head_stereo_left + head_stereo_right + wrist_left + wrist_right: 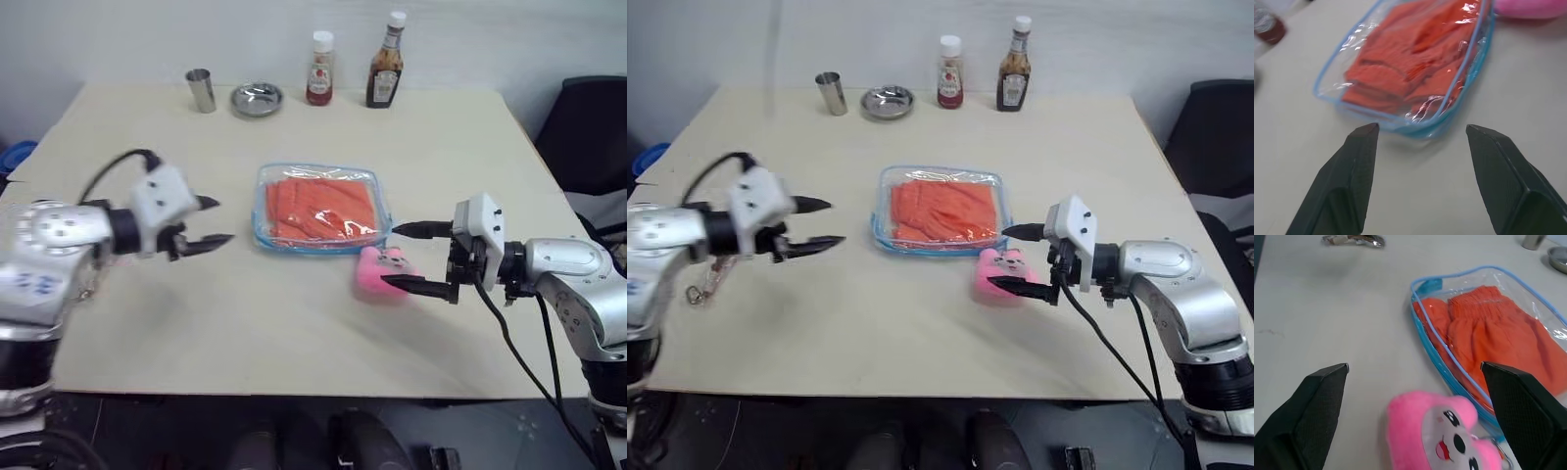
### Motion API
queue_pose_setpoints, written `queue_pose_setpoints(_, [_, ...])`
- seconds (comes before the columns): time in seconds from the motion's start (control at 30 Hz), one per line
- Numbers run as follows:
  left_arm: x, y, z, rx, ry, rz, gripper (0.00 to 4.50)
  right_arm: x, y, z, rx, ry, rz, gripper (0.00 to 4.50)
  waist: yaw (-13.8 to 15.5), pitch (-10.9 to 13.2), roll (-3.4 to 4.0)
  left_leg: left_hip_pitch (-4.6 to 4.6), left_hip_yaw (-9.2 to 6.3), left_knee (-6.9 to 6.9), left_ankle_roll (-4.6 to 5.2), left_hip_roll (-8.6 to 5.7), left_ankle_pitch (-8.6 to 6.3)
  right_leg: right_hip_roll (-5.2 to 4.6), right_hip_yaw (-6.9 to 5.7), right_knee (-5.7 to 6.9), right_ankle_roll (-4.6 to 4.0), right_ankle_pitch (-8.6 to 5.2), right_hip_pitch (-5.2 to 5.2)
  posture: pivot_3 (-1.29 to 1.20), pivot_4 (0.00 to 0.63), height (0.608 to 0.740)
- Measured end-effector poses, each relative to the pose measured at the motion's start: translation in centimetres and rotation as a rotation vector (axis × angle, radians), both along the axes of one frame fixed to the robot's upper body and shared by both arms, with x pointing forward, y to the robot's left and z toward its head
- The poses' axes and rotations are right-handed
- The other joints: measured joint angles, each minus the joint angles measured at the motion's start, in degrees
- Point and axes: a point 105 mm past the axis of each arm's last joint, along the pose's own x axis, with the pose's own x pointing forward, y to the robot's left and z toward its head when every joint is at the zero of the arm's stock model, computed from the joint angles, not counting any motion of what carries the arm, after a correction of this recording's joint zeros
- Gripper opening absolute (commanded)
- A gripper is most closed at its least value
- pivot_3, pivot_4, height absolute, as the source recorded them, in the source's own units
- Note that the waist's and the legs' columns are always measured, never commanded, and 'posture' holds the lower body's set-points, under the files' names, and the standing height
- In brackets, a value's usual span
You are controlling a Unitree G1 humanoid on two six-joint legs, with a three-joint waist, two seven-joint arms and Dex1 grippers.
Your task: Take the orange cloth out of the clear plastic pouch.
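Observation:
The clear plastic pouch point(318, 209) with light blue edging lies flat at the table's middle. Inside it sits the folded orange cloth point(321, 208), also seen through the plastic in the left wrist view point(1415, 63) and the right wrist view point(1493, 340). My left gripper point(216, 221) hovers open a short way left of the pouch, fingers pointing at it, nothing between them. On the pouch's right, my right gripper point(409, 258) stands open, its fingers either side of a pink plush toy point(380, 272) without closing on it.
Along the table's far edge stand a metal cup point(201, 90), a small metal bowl point(257, 99), a red sauce bottle point(320, 69) and a brown sauce bottle point(386, 63). A small metal item point(1354, 239) lies near the left edge. A dark chair point(588, 137) is at the right.

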Motion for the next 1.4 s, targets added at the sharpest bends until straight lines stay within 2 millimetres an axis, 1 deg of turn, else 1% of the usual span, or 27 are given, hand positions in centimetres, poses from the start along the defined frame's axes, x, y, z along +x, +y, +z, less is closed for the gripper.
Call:
queue_pose_setpoints(0.1, [1.4, -0.5, -1.7, 0.126, -0.012, -0.07, 3.02, -0.4, -0.1, 0.0, -0.001, -0.01, -0.016, 4.5, -0.45, 0.0, 0.0, 0.0, 0.0, -0.09, -0.05, 0.02, 0.03, 0.04, 0.05, 0.05, 0.0, 0.0, -0.12, 0.0, 0.15, 0.74])
queue_pose_setpoints(0.13, [2.1, -0.7, -2.1, 0.149, -0.018, -0.081, 3.02, -0.5, -0.4, 0.0, -0.002, -0.008, -0.035, 4.5, -0.24, 0.0, 0.0, 0.0, -0.02, -0.09, -0.05, 0.01, 0.05, 0.03, 0.03, 0.06, 0.0, 0.0, -0.11, 0.0, 0.15, 0.74])
queue_pose_setpoints(0.23, [4.4, -2.4, -2.2, 0.155, -0.051, -0.106, 3.02, -0.9, -0.7, -0.2, -0.002, -0.012, -0.065, 4.5, 0.52, 0.01, -0.01, -0.06, -0.04, 0.06, -0.04, -0.01, 0.07, -0.02, 0.02, 0.09, 0.0, 0.0, -0.11, 0.0, 0.15, 0.74])
queue_pose_setpoints(0.3, [5.2, -3.3, -2.2, 0.157, -0.066, -0.138, 3.02, -1.3, -0.6, 0.0, 0.001, -0.018, -0.074, 4.5, 0.6, 0.01, -0.01, -0.06, -0.04, 0.09, -0.02, -0.02, 0.06, -0.04, 0.02, 0.09, 0.0, 0.0, -0.09, 0.0, 0.15, 0.74])
queue_pose_setpoints(0.4, [5.6, -3.7, -2.7, 0.153, -0.057, -0.159, 2.48, -1.5, -0.9, -0.1, 0.011, -0.009, -0.097, 4.5, 0.59, 0.01, -0.02, -0.07, -0.05, 0.09, -0.03, -0.02, 0.06, -0.04, 0.01, 0.11, 0.0, 0.0, -0.11, 0.0, 0.15, 0.74])
queue_pose_setpoints(0.43, [5.7, -3.8, -2.9, 0.149, -0.048, -0.167, 2.19, -1.6, -1.0, -0.1, 0.014, -0.006, -0.105, 4.5, 0.56, 0.01, -0.02, -0.06, -0.05, 0.09, -0.03, -0.02, 0.06, -0.04, 0.01, 0.12, 0.0, 0.0, -0.11, 0.0, 0.15, 0.74])
queue_pose_setpoints(0.5, [5.7, -4.0, -3.4, 0.149, -0.023, -0.19, 1.63, -1.8, -1.0, -0.2, 0.013, -0.005, -0.11, 4.5, 0.41, 0.01, -0.02, -0.06, -0.05, 0.1, -0.03, -0.02, 0.06, -0.04, 0.01, 0.14, 0.0, 0.0, -0.11, 0.0, 0.15, 0.74])
queue_pose_setpoints(0.53, [5.5, -4.2, -3.6, 0.154, -0.014, -0.207, 1.27, -1.8, -1.1, -0.2, 0.013, -0.002, -0.116, 4.5, 0.39, 0.01, -0.02, -0.06, -0.05, 0.1, -0.03, -0.02, 0.07, -0.04, 0.01, 0.14, 0.01, 0.0, -0.11, 0.0, 0.15, 0.74])
queue_pose_setpoints(0.67, [4.9, -4.4, -4.0, 0.174, 0.02, -0.261, 1.27, -1.9, -1.2, -0.5, 0.012, 0.005, -0.129, 4.5, 0.48, 0.01, -0.02, -0.06, -0.06, 0.11, -0.03, -0.02, 0.07, -0.05, 0.01, 0.15, 0.0, 0.0, -0.1, 0.0, 0.15, 0.74])
queue_pose_setpoints(0.8, [4.9, -4.5, -4.2, 0.182, 0.018, -0.273, 1.27, -1.9, -1.2, -0.5, 0.012, 0.002, -0.131, 4.5, 0.52, 0.01, -0.02, -0.06, -0.07, 0.13, -0.03, -0.02, 0.07, -0.05, 0.01, 0.17, 0.0, 0.0, -0.1, 0.0, 0.15, 0.74])
queue_pose_setpoints(0.9, [5.0, -4.5, -4.7, 0.192, 0.018, -0.267, 0.74, -1.8, -1.2, -0.4, 0.007, 0.001, -0.133, 4.5, 0.49, 0.01, -0.02, -0.06, -0.07, 0.14, -0.03, -0.02, 0.07, -0.05, 0.01, 0.18, 0.0, 0.0, -0.1, 0.0, 0.15, 0.74])
queue_pose_setpoints(0.97, [5.3, -4.5, -4.8, 0.189, 0.017, -0.258, 0.14, -1.8, -1.3, -0.3, -0.003, -0.003, -0.135, 4.5, 0.53, 0.01, -0.02, -0.06, -0.07, 0.15, -0.03, -0.02, 0.07, -0.05, 0.0, 0.17, 0.0, 0.0, -0.1, 0.0, 0.15, 0.74])
queue_pose_setpoints(1.0, [5.3, -4.5, -4.9, 0.189, 0.014, -0.256, 0.02, -1.8, -1.3, -0.3, -0.006, -0.004, -0.135, 4.5, 0.51, 0.01, -0.02, -0.06, -0.07, 0.15, -0.03, -0.02, 0.07, -0.05, 0.01, 0.17, 0.0, 0.0, -0.1, 0.0, 0.15, 0.74])
queue_pose_setpoints(1.23, [5.3, -4.3, -4.8, 0.215, -0.014, -0.264, 0.02, -1.9, -1.3, -0.2, -0.007, -0.006, -0.125, 4.5, 0.44, 0.01, -0.02, -0.05, -0.07, 0.17, -0.03, -0.02, 0.07, -0.05, 0.01, 0.21, 0.0, 0.0, -0.11, 0.0, 0.15, 0.74])
queue_pose_setpoints(1.3, [4.8, -3.9, -4.6, 0.235, -0.021, -0.282, 0.02, -1.9, -1.1, 0.1, -0.01, -0.012, -0.114, 4.5, 0.25, 0.01, -0.02, -0.05, -0.06, 0.16, -0.03, -0.01, 0.07, -0.05, 0.02, 0.22, 0.0, 0.0, -0.12, 0.0, 0.15, 0.74])
queue_pose_setpoints(1.4, [2.8, -2.1, -4.4, 0.268, -0.017, -0.32, 0.02, -2.2, -1.2, 0.1, -0.04, -0.003, -0.08, 4.5, -0.06, 0.01, -0.02, -0.01, -0.08, 0.1, -0.05, 0.01, 0.07, -0.03, 0.02, 0.25, 0.0, 0.0, -0.15, 0.0, 0.15, 0.74])
